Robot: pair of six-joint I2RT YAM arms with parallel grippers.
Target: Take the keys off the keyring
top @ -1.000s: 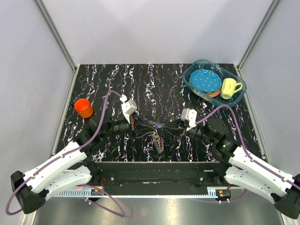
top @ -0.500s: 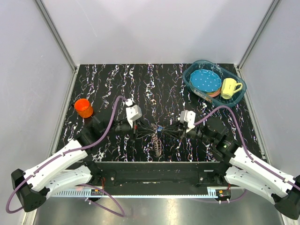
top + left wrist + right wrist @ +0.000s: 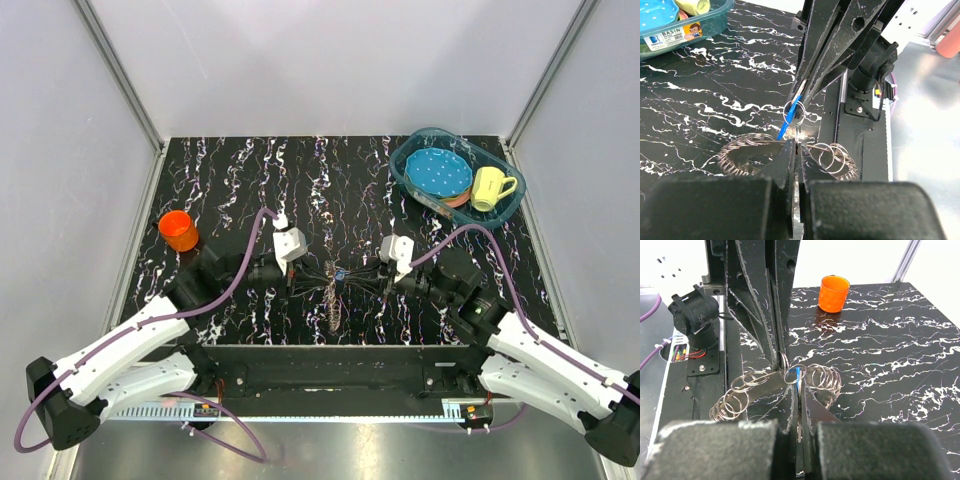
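Note:
The keyring [image 3: 335,305] is a thin wire ring held between my two grippers and sagging to the black marble table. Many small grey metal loops are strung along it [image 3: 822,380]. A small ring [image 3: 793,112] carries the blue-headed piece [image 3: 786,125], which also shows in the top view [image 3: 341,271]. My left gripper [image 3: 796,146] is shut on the ring's wire just below it. My right gripper [image 3: 799,385] is shut on the blue-headed piece [image 3: 799,373]. The two sets of fingertips nearly touch at the table's centre, left gripper [image 3: 328,272] and right gripper [image 3: 352,272].
An orange cup [image 3: 179,230] stands at the left [image 3: 834,293]. A blue oval basin [image 3: 404,165] at the back right holds a blue dotted plate [image 3: 438,171] and a yellow mug [image 3: 489,187]. The table's near edge and arm bases lie just in front of the grippers.
Both grippers have moved inward toward each other, the left one further. The ring between them has folded narrower and hangs lower toward the near edge.

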